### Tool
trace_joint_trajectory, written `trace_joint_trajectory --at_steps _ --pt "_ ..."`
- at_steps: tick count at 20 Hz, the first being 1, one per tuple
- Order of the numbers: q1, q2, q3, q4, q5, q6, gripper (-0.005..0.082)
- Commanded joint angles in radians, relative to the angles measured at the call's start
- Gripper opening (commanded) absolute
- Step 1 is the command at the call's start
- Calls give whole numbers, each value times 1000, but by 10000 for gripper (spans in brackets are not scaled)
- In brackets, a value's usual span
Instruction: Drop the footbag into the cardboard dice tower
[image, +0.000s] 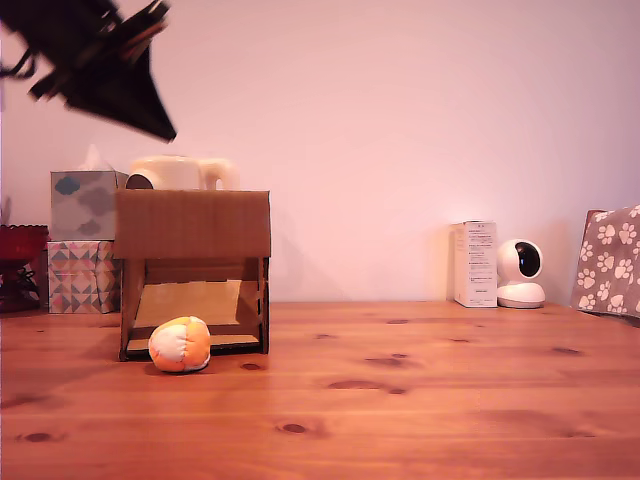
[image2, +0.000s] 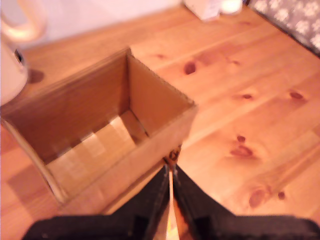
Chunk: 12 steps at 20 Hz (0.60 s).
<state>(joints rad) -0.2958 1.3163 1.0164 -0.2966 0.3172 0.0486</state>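
Pale, bare wall backs a knotty pine worktop that fills the lower half of the exterior view. At that view's far left a dark red bowl-like object sits at the edge, and beside it two tissue boxes are stacked: a grey box printed with cloud shapes on top of one patterned in pink and grey triangles. High above them, blurred, hangs the black gripper; in the wrist view its two fingers lie almost together with only a thin slit between them, and nothing is held. Just right of the tissue boxes stands the brown corrugated cardboard dice tower, its solid upper panel facing forward and a sloped tan ramp visible through the lower opening. The wrist view looks down into its open top. A cream kettle-like vessel shows behind the tower. The orange and white panelled footbag rests on the worktop at the mouth of the lower opening, touching or just in front of the ramp's foot. Well to the exterior view's right stand an upright white carton, a small white round camera, and a grey cloth with white paw prints.
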Motion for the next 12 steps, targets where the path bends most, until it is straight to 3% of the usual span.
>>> trace_joint_trajectory --at_steps 1,7,12 --pt "3 -78 -86 65 19 0 -24" --pt "36 -296 -382 242 18 -51 -24" --pt "54 -482 -557 274 11 -101 -24"
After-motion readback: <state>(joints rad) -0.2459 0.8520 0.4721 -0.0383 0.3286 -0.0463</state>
